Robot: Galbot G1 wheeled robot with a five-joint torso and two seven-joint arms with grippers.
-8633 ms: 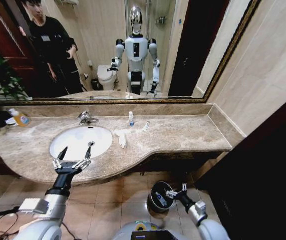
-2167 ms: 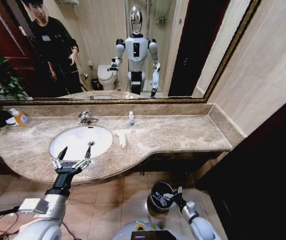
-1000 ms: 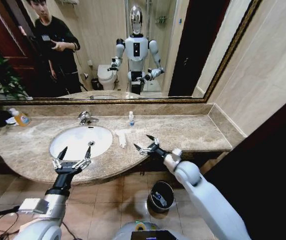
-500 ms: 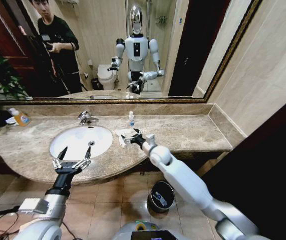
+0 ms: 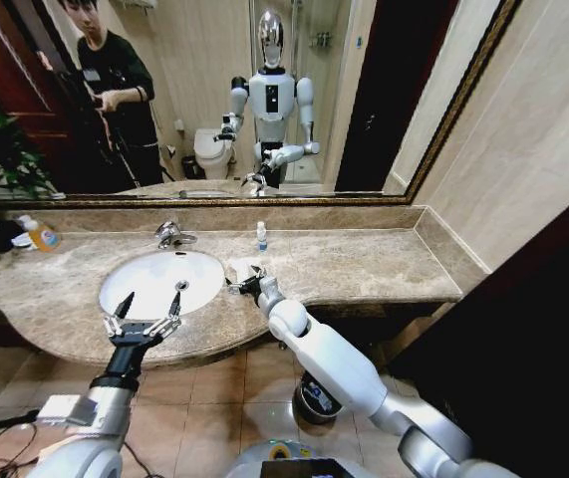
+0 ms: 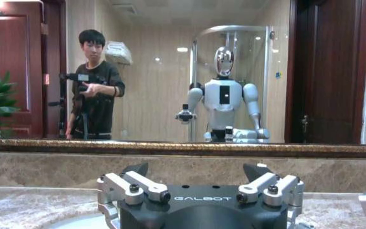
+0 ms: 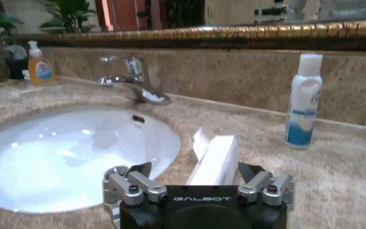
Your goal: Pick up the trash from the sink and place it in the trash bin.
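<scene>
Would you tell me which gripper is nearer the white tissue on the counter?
The right gripper: it is open right at the tissue. The left gripper hovers over the basin's front rim.

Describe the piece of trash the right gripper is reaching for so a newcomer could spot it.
Start at the white sink, then move along the marble counter toward the robot's right. The long crumpled white tissue lies just past the basin rim, at the right gripper. The blue-and-white bottle behind it stands upright.
</scene>
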